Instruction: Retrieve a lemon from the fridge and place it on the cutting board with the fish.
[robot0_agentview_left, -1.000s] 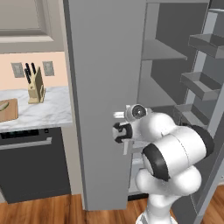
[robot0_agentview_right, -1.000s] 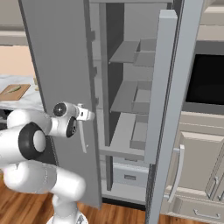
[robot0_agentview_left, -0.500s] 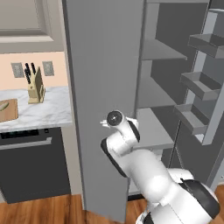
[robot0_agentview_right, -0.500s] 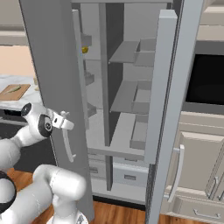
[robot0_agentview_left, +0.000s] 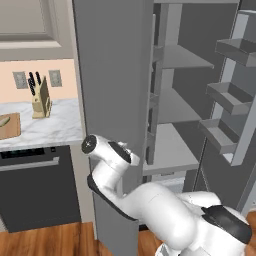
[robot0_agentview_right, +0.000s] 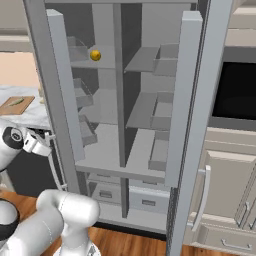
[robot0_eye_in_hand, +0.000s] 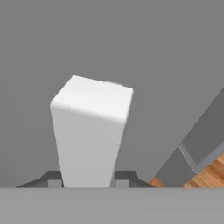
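Both doors of the fridge (robot0_agentview_right: 200, 100) stand wide open, and the lemon (robot0_agentview_right: 95, 54) sits alone on an upper shelf of the left compartment, left of the centre divider and well above the arm. The hand (robot0_eye_in_hand: 87, 181) is low at the left door, its fingertips (robot0_eye_in_hand: 123, 178) set tight on either side of the pale door handle (robot0_eye_in_hand: 92, 131), so it reads as clamped on the handle. The cutting board (robot0_agentview_right: 17, 105) lies on the tabletop left of the fridge with the fish (robot0_agentview_right: 17, 101) on it; a knife block (robot0_agentview_left: 40, 97) stands further back.

The step in hand looks like letting go of the door. To do it well, the tips should part fully before the hand backs off, straight away from the handle, or the door may be dragged along. The reach should then go round the door edge and rise to the upper shelf. A round fruit can roll, so it wants gripping across its middle.

No brand, label or writing can be read anywhere
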